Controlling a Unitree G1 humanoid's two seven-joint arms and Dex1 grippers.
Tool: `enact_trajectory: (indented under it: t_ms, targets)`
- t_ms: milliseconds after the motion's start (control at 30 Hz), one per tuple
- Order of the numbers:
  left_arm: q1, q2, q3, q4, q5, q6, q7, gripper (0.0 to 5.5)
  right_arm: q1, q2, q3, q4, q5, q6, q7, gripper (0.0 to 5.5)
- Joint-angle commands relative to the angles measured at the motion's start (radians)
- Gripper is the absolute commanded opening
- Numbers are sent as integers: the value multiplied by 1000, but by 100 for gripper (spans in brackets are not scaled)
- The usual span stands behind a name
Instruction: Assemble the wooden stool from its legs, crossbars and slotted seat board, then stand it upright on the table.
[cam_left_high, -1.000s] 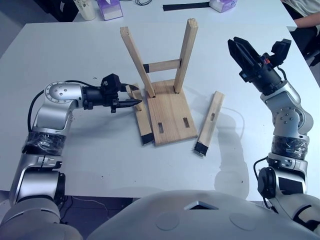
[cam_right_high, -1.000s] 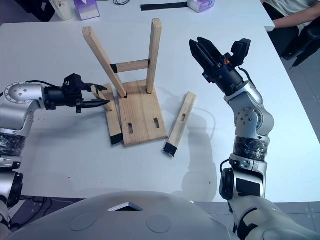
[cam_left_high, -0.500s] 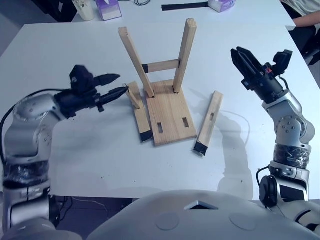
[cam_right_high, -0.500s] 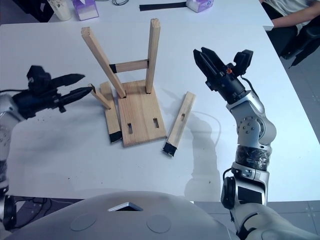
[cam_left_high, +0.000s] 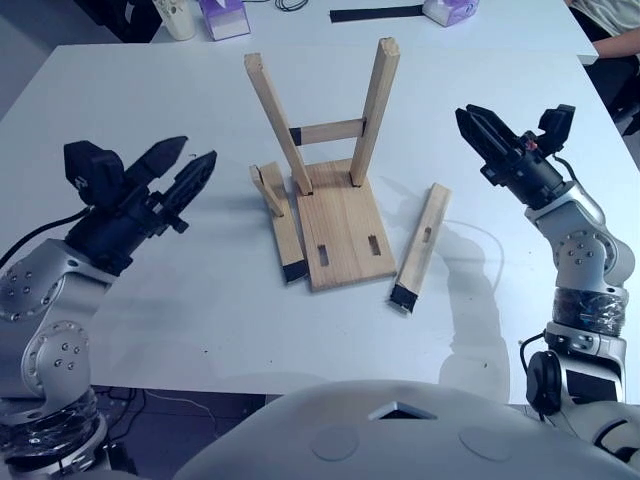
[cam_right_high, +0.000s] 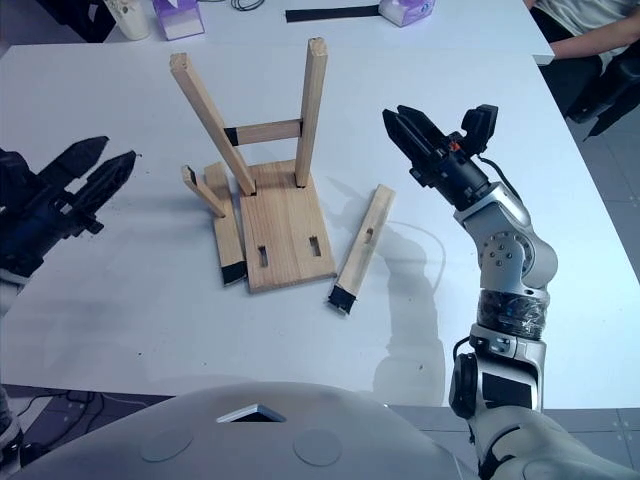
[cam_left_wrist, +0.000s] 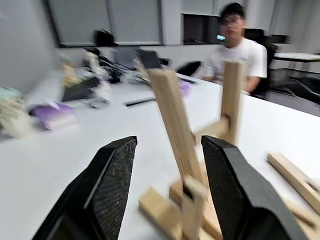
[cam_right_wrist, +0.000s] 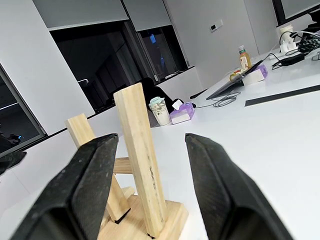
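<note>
Pale wood seat board (cam_left_high: 345, 225), black-tipped loose leg (cam_left_high: 420, 243), white table (cam_left_high: 200, 290)

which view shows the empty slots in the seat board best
The left eye view: it looks down on the seat board, so both empty slots show plainly. The right eye view matches it. The right wrist view catches the board nearly edge-on; the left wrist view blurs it behind the legs.

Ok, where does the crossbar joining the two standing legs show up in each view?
Left eye view: crossbar above centre, bridging the leaning leg and the straight leg.
Right eye view: same spot, shifted toward the left.
Left wrist view: short piece between the near leaning leg and the far straight leg.
Right wrist view: sliver behind the near straight leg.
Shared landmark: the straight leg, in all four views.
</note>
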Motion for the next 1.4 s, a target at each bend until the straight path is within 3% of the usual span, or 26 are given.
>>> enact_trajectory:
  t_ms: [33, 133, 233, 367, 500, 867, 1000, 1133, 1300, 1400]
  targets:
    - [-145, -45, -29, -22, 43, -8, 190, 240, -90, -20, -9, 42, 0, 11, -4, 246]
    - [-250, -124, -55, 3, 81, 14, 384, 240, -90, -5, -40, 20, 25, 23, -52, 246]
    - [-270, -270, -173, -33, 111, 53, 563, 240, -43, 5, -46, -8, 28, 40, -84, 246]
    - [-317, -387, -394, 21, 280, 14, 656, 240, -76, 43, -19, 18, 0, 14, -106, 246]
    - [-324, -452, -502, 95, 407, -53, 675, 240, -101, 66, -4, 53, -32, -22, -106, 246]
    - [-296, -509, -484, 81, 505, -54, 698, 240, -83, 72, -1, 64, -53, -54, -102, 246]
    - [-259, -573, -468, 216, 479, 36, 711, 240, -89, 74, 10, 76, -62, -54, -100, 246]
    - [-212, -615, -465, 346, 487, -24, 671, 240, -103, 80, 9, 112, -69, -58, -106, 246]
    - [-230, -650, -414, 293, 453, -151, 662, 240, -95, 94, 13, 113, -73, -59, -99, 246]
    - [-267, -627, -368, 132, 456, -190, 705, 240, -69, 98, 11, 90, -69, -56, -100, 246]
